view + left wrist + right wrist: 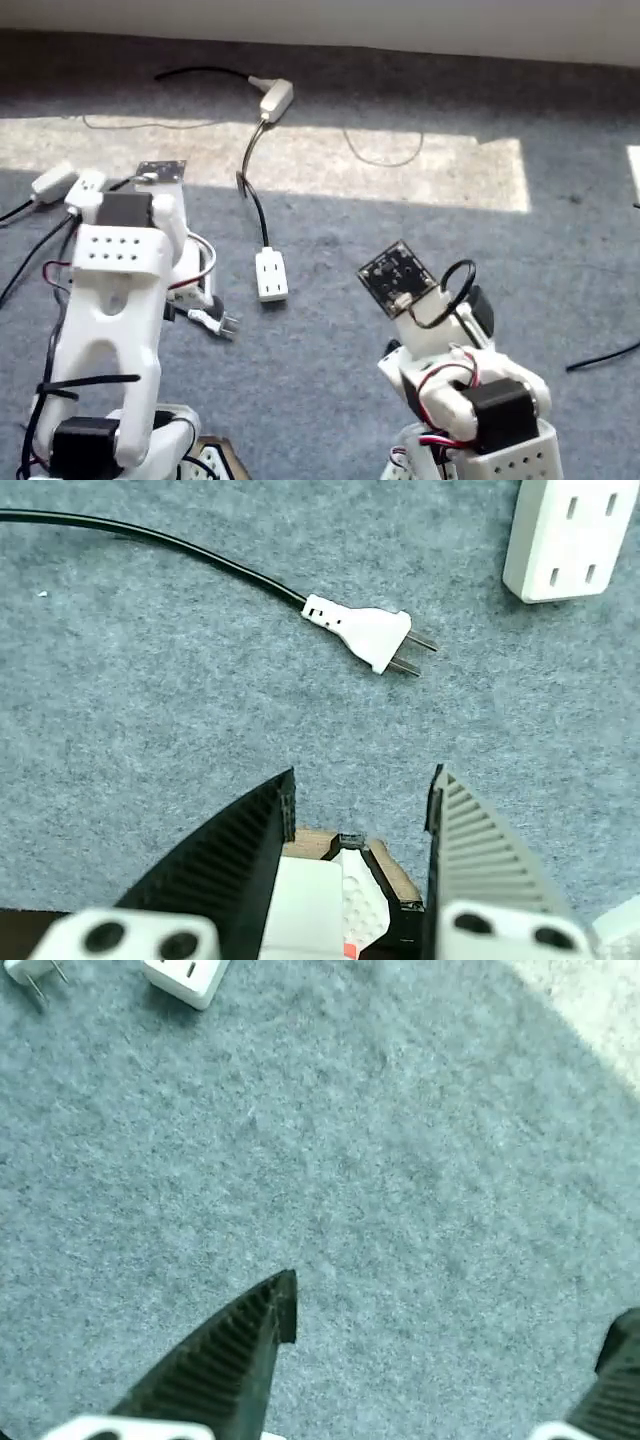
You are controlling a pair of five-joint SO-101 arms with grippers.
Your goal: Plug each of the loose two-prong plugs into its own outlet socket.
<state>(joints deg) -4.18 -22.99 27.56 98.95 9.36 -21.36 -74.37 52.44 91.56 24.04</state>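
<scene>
On the grey carpet point(150, 730) I see the loose two-prong plug point(365, 635) lying at eight o'clock from the outlet socket point(271, 275). My left claw point(363, 780) hangs near the plug, tipped downward, partly open and empty. My right claw point(450, 1310) gapes wide over bare carpet, also empty.

A: Where does the light fall?
B: In the high view a glaring sunlit band point(380, 165) crosses the carpet point(330, 340) from 9 toward 3 o'clock; toward 6, shade.
A: Wrist views?
B: Soft, even in the left; sun cuts the top right corner of the right; the plug point(365, 635) barely shadows.
</scene>
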